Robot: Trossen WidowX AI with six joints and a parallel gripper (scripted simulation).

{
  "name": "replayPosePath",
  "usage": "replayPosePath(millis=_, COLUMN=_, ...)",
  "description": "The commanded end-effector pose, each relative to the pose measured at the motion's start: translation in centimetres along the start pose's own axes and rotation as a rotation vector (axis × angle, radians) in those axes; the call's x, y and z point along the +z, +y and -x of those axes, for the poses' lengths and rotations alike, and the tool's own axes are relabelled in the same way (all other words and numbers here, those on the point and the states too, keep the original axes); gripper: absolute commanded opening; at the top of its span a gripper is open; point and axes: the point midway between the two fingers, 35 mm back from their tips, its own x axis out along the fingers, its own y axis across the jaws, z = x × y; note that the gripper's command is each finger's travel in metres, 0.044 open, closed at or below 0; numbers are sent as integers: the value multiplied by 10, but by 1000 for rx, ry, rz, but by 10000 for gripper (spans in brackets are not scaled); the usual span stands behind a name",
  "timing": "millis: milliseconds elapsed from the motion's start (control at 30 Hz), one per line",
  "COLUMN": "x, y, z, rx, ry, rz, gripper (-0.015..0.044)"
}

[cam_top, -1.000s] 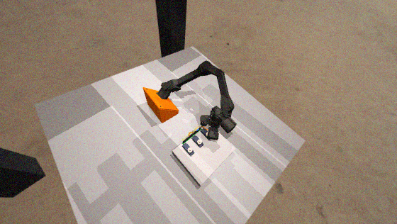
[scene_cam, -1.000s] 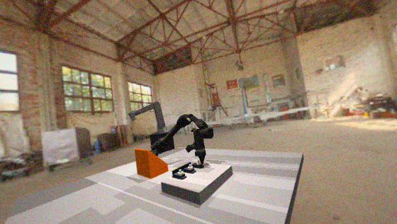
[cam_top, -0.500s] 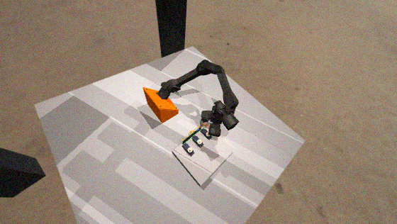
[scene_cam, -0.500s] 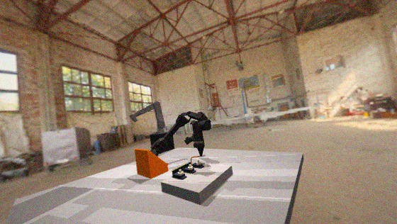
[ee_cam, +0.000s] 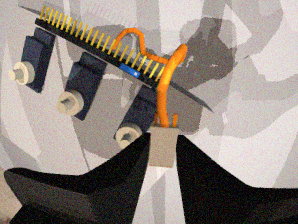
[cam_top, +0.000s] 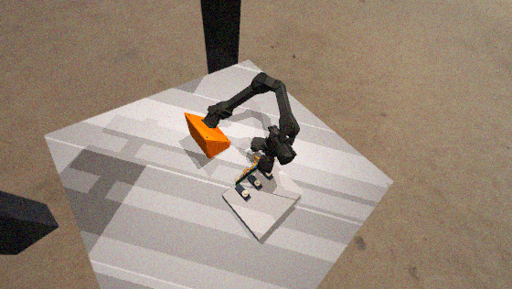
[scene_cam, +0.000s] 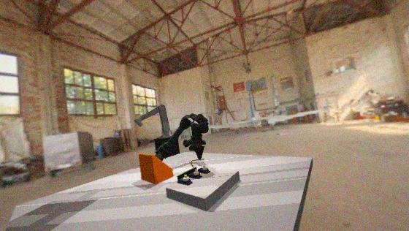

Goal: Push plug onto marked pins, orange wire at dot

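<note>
Pincer (cam_top: 266,164) (scene_cam: 199,158) (ee_cam: 162,139) clamps the servo plug (ee_cam: 164,146), a pale beige block. Orange wire (ee_cam: 163,102) leaves its far end, arching toward the gold pin row (ee_cam: 100,39); the plug sits just beside one dark blue servo (ee_cam: 137,112), off the pins.

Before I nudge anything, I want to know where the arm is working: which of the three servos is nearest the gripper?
The servo farthest from the orange block; the other two sit farther from the fingertips.
</note>
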Motion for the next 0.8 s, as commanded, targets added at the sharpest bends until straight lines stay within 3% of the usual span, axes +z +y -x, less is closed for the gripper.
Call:
replayPosePath(millis=0, x=17, y=2, z=0, rx=3, ry=-7, rz=-71, gripper=0)
replayPosePath(millis=767, x=116, y=-3, z=-6, rx=-4, ry=-10, rz=-481, gripper=0)
